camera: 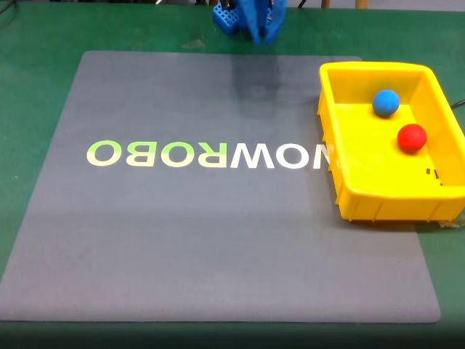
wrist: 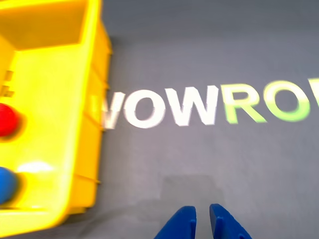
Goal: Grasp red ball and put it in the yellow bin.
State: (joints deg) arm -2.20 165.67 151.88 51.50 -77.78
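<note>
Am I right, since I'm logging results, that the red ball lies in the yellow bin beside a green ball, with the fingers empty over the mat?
Not quite: the other ball is blue, not green, as the fixed view shows. The rest holds: the red ball lies in the bin beside it, and in the wrist view the fingers hold nothing over the mat.

Printed across the grey mat (camera: 218, 240), the word "WOWROBO" appears upside down in the fixed view, "WOW" in white and "ROBO" in pale green. The wrist view shows it upright, cut off as "WOWRO" at the right edge. Small dark marks inside the yellow bin (camera: 385, 200) are illegible.
</note>
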